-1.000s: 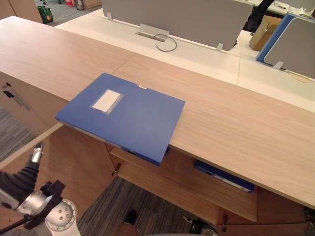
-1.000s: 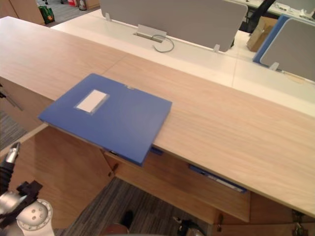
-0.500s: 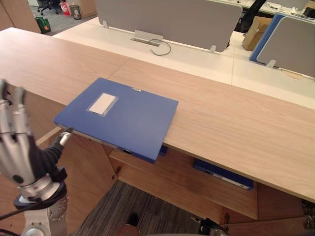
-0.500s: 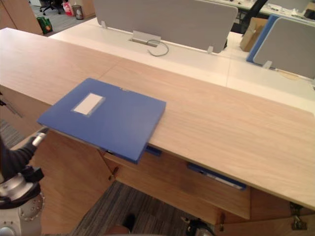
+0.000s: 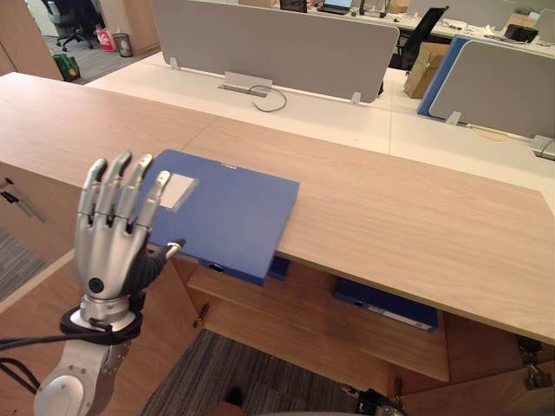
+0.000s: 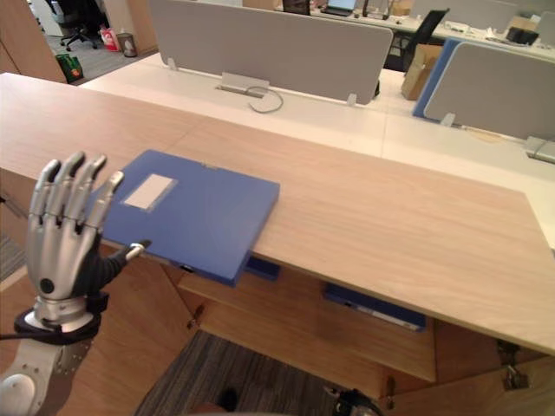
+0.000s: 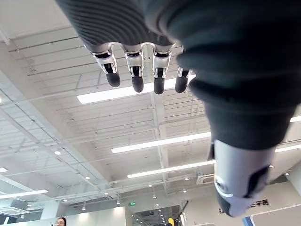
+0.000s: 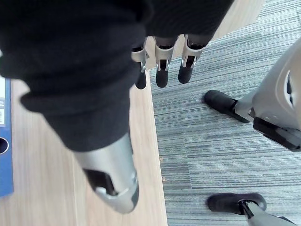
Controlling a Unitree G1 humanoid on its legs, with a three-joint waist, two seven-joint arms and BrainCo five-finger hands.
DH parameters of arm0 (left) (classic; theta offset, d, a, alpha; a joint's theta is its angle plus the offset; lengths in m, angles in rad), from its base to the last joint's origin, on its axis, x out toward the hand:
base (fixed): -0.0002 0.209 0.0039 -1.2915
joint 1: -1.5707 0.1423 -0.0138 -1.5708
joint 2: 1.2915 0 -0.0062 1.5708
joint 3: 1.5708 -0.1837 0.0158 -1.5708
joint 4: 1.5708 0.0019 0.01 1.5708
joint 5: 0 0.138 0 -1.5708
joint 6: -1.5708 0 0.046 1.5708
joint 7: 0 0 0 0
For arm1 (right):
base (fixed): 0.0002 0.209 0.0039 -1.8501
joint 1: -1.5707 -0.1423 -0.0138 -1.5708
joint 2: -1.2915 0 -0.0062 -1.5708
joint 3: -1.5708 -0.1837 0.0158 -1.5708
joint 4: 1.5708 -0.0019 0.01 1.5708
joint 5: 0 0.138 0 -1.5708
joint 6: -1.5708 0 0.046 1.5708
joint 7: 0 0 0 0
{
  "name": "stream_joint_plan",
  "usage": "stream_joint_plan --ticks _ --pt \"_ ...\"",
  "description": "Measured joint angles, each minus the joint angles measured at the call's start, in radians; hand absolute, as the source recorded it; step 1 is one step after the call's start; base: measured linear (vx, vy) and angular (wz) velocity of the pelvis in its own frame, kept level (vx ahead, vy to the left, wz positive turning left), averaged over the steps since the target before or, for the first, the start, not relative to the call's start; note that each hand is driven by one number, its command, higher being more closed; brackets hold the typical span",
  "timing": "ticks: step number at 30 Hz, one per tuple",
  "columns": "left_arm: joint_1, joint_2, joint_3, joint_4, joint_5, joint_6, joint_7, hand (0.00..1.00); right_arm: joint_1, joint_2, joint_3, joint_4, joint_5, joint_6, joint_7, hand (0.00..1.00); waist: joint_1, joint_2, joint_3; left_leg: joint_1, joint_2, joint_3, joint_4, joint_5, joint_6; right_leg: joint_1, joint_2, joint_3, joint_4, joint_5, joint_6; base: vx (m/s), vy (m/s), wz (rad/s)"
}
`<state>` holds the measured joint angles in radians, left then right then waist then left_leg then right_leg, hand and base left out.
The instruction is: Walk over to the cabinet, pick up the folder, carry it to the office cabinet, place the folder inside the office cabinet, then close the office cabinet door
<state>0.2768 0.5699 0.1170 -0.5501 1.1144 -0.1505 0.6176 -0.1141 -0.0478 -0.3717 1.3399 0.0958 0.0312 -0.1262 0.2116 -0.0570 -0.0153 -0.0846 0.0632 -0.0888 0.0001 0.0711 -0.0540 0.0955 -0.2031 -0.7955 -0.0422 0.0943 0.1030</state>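
Folder (image 5: 230,212) lies just behind the upright left robot hand (image 5: 108,256); fingers (image 5: 117,189) straight.

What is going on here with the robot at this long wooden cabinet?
The robot stands at the wooden cabinet, where a blue folder lies flat on top, its front side jutting over the front edge. Its left hand is held up open, fingers straight, close before the folder, not gripping it. Its right hand hangs open, well above the carpet. Nothing is picked up yet.
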Motion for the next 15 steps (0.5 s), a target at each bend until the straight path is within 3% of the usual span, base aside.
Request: stream_joint_plan --ticks 8,15 --pt "0.000 0.046 -0.019 0.032 0.011 -0.035 -0.025 0.00 0.000 -0.003 -0.039 0.000 -0.003 0.000 0.004 0.00 -0.002 -0.006 -0.004 0.001 0.006 0.005 -0.003 0.001 -0.001 -0.002 0.006 0.004 -0.003 0.000 0.000 0.00 -0.003 -0.02" --pt "0.000 0.068 -0.018 0.032 0.011 -0.036 -0.034 0.00 -0.001 -0.006 -0.043 0.000 -0.003 0.000 0.005 0.00 -0.001 -0.010 -0.007 0.003 0.010 0.005 -0.013 0.004 -0.004 -0.003 0.011 0.004 -0.004 -0.001 -0.001 0.00 0.000 0.00"
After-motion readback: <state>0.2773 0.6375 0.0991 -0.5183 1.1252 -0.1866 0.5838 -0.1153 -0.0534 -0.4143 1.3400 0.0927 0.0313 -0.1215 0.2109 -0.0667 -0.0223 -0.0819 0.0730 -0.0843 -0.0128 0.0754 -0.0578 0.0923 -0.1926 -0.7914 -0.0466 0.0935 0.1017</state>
